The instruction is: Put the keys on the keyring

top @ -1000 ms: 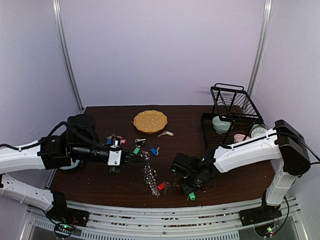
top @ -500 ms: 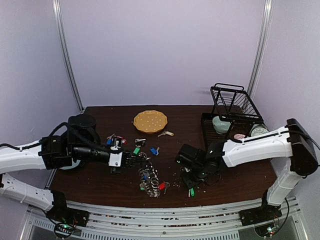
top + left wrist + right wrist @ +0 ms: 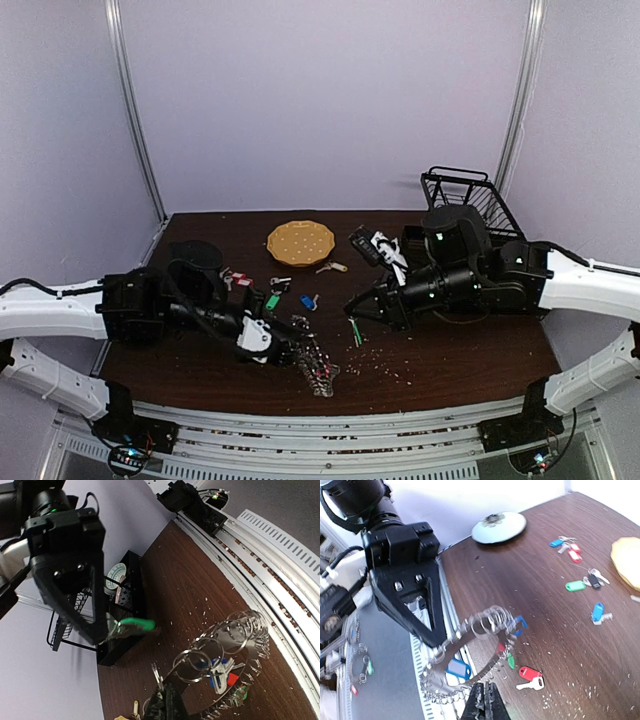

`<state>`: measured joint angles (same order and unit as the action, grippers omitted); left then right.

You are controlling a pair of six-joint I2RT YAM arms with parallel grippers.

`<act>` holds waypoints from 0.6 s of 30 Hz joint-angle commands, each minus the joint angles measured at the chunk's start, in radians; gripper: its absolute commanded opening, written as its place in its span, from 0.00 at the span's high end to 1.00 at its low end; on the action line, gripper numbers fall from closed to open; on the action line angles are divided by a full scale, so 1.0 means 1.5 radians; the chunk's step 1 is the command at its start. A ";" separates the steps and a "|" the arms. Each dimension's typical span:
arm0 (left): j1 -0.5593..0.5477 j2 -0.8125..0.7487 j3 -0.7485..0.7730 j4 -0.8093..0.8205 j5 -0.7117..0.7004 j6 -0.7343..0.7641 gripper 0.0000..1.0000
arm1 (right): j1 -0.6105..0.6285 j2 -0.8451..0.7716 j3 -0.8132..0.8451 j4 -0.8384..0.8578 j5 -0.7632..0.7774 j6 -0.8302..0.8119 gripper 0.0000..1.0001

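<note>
Both grippers are pressed shut, and each one pinches something. The left gripper (image 3: 283, 352) reaches in low, near the front edge of the table (image 3: 460, 350). It pinches the keyring (image 3: 318, 368) by its wire. The right gripper (image 3: 352, 312) comes in from the other side and points down and to the left. It pinches a green key (image 3: 355, 331) at its tip. The green key hangs near the keyring, a little apart from it.

The table is dark brown wood. A black wire dish rack (image 3: 462, 195) stands at the back right, partly hidden behind the right arm. A round white dish (image 3: 118, 575) stands in it. A round yellow plate (image 3: 300, 241) lies at the back near the middle, well apart from both grippers.

The keyring is a big silver ring of wire coiled into lots of little loops all around it. Blue, red and green tags show at the ring. Whether they hang on it or lie under it cannot be told.

More keys lie loose on the table between the plate and the left arm. A blue key (image 3: 308, 300) lies beside a second green key (image 3: 272, 299). A red key (image 3: 240, 281) lies farther left in a small bunch. A pale key (image 3: 333, 267) lies just beside the plate.

Tiny white crumbs (image 3: 385, 355) are scattered on the wood under the right gripper.
</note>
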<state>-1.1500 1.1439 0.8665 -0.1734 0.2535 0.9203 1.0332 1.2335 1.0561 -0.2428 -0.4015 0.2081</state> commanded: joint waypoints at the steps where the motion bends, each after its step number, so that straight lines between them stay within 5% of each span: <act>1: -0.021 -0.004 0.025 0.053 -0.065 0.065 1.00 | 0.023 0.028 0.071 -0.051 -0.067 -0.091 1.00; 11: -0.036 -0.001 0.012 0.100 -0.081 0.082 1.00 | 0.037 0.037 0.068 -0.014 -0.116 -0.092 1.00; 18: -0.043 -0.002 -0.003 0.139 -0.065 0.076 1.00 | 0.038 0.063 0.097 -0.030 -0.061 -0.100 1.00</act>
<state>-1.2037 1.1461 0.8623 -0.0845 0.1513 1.0306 1.0870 1.3064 1.1557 -0.2802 -0.5293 0.0738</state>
